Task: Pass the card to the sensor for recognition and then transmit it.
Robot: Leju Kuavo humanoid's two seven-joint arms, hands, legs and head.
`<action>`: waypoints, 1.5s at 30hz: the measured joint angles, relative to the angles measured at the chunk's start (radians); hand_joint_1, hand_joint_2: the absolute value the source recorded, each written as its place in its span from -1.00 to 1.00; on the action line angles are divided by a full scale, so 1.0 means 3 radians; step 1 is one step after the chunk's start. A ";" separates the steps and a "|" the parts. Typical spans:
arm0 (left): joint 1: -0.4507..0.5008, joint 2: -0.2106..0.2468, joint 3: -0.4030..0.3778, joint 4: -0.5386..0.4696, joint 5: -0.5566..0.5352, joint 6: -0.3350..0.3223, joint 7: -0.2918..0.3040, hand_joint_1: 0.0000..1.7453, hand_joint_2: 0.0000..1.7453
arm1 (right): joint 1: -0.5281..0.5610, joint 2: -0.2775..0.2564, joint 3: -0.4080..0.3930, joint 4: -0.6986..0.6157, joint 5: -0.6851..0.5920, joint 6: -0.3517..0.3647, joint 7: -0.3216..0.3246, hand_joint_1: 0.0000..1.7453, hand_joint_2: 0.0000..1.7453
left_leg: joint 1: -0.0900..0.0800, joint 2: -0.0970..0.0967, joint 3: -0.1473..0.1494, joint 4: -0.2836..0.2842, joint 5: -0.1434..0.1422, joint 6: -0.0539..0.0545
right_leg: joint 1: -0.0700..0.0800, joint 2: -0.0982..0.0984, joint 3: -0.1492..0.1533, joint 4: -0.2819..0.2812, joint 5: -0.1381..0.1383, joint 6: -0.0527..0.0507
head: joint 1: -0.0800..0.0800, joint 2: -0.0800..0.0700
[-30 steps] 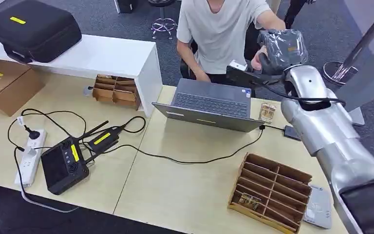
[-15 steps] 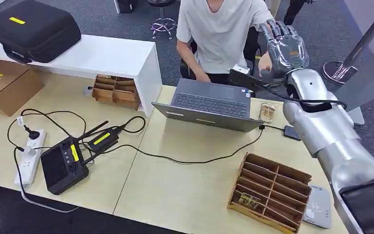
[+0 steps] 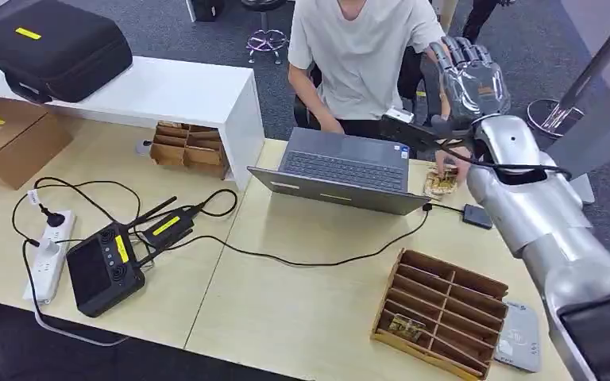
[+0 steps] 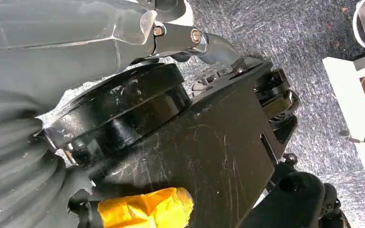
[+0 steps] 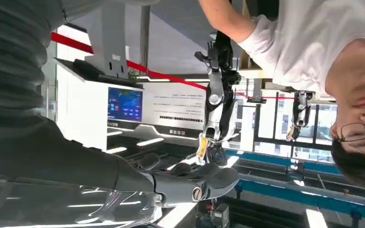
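One right hand (image 3: 470,79) raised above the desk's (image 3: 302,309) far right edge, fingers (image 3: 454,52) spread, empty, arm stretched toward a person (image 3: 357,48)

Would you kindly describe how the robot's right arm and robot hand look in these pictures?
The right arm is a polished silver shell in rounded segments, darker near the picture's lower edge, with a thin black cable looping over its wrist end. The right robot hand is grey metal under a clear glossy cover, with a small orange mark on its back and darker, jointed fingers.

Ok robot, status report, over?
Right hand raised, open, no card in it. Person's hand at small tan stack beside grey laptop. Nothing blocking.
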 joint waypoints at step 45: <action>0.0053 -0.0025 0.0036 0.0000 0.0469 0.0015 0.0135 -1.00 1.00 | 0.3404 -0.2966 -0.2145 0.0729 -0.0688 -0.0702 -0.0028 -1.00 1.00 | -0.0004 -0.0056 0.0013 0.0003 -0.0035 0.0026 | -0.0003 -0.0059 0.0045 -0.0027 -0.0038 0.0021 | 0.0028 0.0000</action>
